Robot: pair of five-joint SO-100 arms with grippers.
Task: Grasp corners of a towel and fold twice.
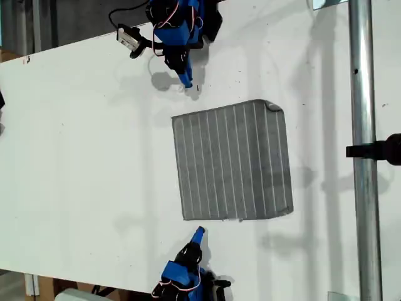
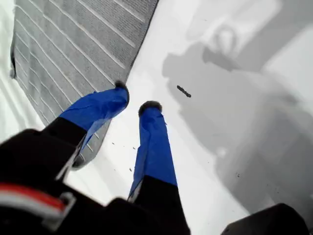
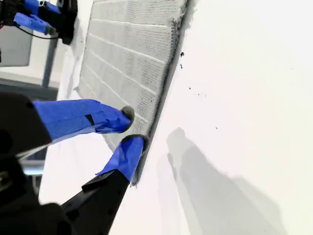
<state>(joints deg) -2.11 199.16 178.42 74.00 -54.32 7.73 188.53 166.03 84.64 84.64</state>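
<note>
Lying flat between both claws: towel (image 1: 232, 162).

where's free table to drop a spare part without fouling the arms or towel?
Widest bare table: the exterior view's left of the towel. A narrower strip runs between towel and pole. Crowded at the towel's two left corners, where my first gripper and second gripper sit.
</note>
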